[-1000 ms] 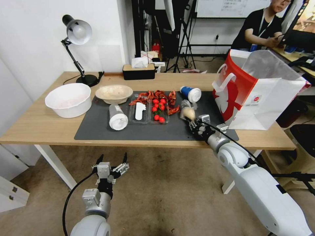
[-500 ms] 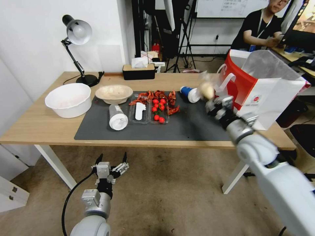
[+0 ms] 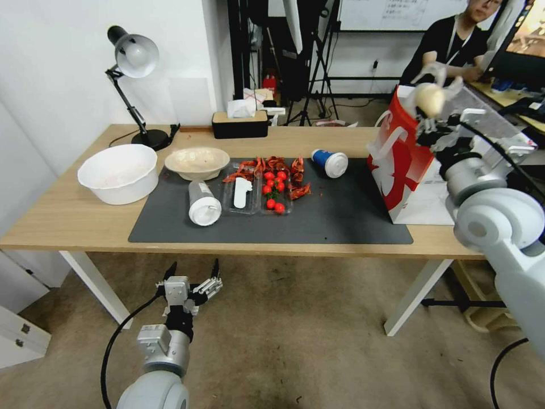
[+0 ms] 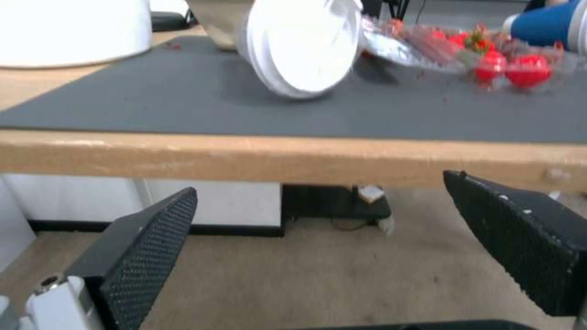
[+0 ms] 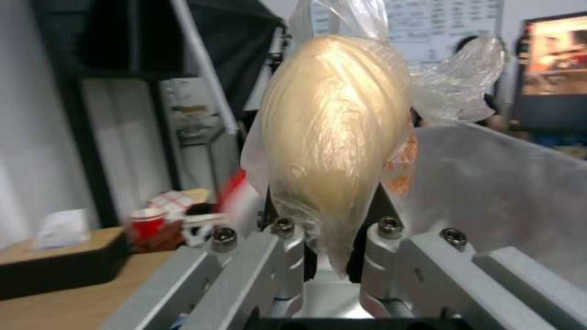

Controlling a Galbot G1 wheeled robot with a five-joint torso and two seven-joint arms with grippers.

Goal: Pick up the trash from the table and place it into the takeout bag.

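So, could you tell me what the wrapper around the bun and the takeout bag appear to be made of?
The bagged beige bun, held in the right gripper, seems wrapped in thin clear plastic film: glossy, wrinkled, with the bun showing through. The takeout bag looks like matte paper or card: stiff flat panels, creased folds, flat strip handles.

We are in an office or lab room. At the top we see tripods (image 3: 318, 85), a whiteboard (image 3: 397, 14), and a computer screen (image 3: 522, 45) in the top right corner.
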